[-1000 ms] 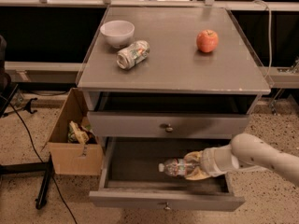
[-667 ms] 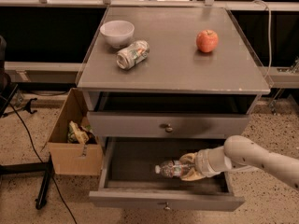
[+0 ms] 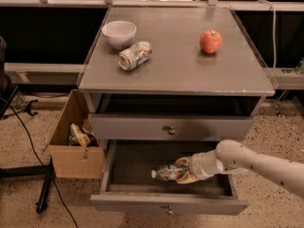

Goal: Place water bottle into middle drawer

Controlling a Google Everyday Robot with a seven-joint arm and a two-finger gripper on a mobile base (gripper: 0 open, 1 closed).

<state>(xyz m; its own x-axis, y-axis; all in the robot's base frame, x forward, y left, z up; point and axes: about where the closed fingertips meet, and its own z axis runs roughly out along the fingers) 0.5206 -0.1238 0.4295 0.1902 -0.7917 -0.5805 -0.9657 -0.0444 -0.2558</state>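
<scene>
No text, brand or number can be read: the labels on the water bottle (image 3: 166,173) and on the can (image 3: 135,55) on the desk (image 3: 190,75) are only coloured smudges. The gripper (image 3: 183,171) is inside the middle drawer (image 3: 133,164), clamped around the water bottle.

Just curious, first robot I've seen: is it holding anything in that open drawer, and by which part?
Yes. The pincer, down in the open drawer, grips the water bottle by its bottom end; the white cap sticks out free.

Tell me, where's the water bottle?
The water bottle is in the open lower drawer, on its side, gripped by the claw reaching from the right.
</scene>
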